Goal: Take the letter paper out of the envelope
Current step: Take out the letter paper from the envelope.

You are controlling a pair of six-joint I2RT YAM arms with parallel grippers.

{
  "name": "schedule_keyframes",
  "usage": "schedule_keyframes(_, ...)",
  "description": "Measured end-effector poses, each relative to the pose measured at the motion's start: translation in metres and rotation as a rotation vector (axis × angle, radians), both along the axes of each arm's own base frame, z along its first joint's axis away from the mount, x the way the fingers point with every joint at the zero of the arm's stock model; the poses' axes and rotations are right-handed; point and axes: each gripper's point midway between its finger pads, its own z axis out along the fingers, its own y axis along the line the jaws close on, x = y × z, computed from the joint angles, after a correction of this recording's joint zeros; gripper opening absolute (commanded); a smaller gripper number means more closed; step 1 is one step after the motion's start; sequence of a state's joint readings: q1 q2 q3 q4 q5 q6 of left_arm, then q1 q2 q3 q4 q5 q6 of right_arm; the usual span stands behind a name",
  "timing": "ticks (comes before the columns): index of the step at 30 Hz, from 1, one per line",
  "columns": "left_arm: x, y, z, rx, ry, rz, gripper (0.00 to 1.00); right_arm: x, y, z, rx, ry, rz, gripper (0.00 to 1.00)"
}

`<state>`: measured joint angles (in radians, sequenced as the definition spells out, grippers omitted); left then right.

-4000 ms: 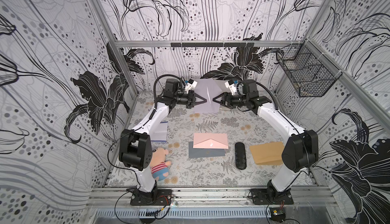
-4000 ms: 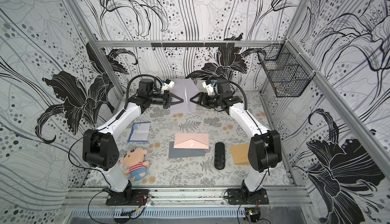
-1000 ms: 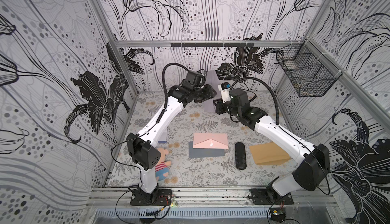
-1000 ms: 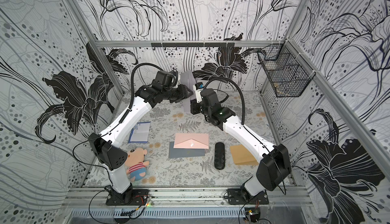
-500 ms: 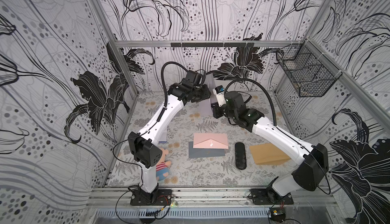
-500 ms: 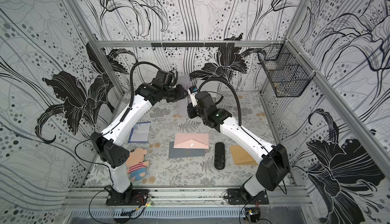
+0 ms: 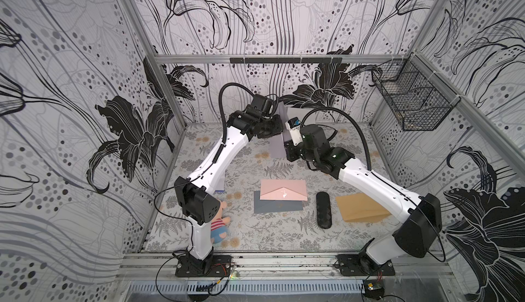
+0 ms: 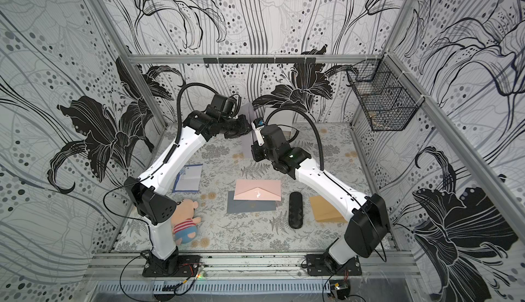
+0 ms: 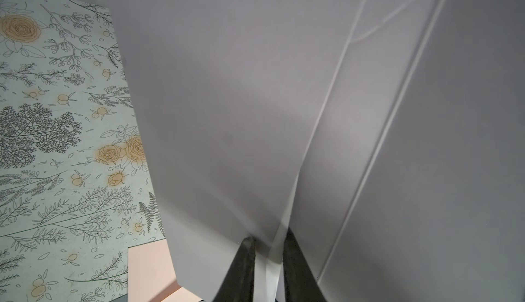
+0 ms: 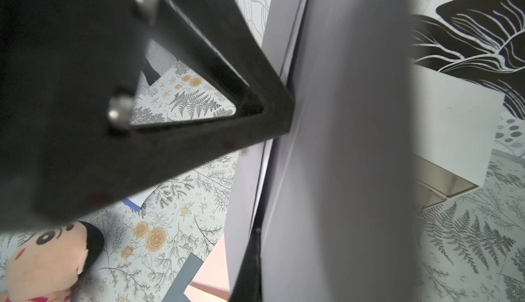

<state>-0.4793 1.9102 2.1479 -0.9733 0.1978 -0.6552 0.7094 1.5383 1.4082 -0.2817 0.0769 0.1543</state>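
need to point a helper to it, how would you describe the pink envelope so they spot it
Start at the flowered table, near its middle. The pink envelope lies flat there, overlapping a dark grey envelope, beside a black case. It is the only pink envelope, flap side up.

White links (image 7: 216, 155), black joints (image 7: 199, 201), ribbed black cables (image 7: 329, 109) (one per arm), green light (image 7: 335, 156)

Pale grey envelope (image 7: 277, 147), pink envelope (image 7: 283, 190), slate envelope (image 7: 272, 207) and tan envelope (image 7: 358, 208) contrast with the fern-and-rose table (image 7: 255, 236).
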Motion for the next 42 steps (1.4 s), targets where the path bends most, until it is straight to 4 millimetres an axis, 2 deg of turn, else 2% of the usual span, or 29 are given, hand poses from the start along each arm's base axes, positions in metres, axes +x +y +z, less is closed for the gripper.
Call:
schedule_keyframes(12, -0.001, 0.001, -0.003, 0.007, 0.01, 0.004, 0.0, -0.003, 0.004, -0.001, -0.024, -0.011, 0.004, 0.0)
schedule_keyframes(25, -0.005, -0.002, -0.014, 0.002, 0.046, 0.005, 0.0, 0.002, 0.004, -0.01, -0.062, 0.035, -0.002, 0.0)
schedule_keyframes(33, -0.014, -0.008, -0.039, -0.018, 0.128, 0.009, 0.0, 0.009, 0.001, -0.027, -0.05, 0.122, 0.013, 0.0)
schedule_keyframes(42, -0.016, -0.01, -0.038, -0.03, 0.138, 0.016, 0.0, 0.004, 0.003, -0.032, -0.036, 0.158, 0.026, 0.0)
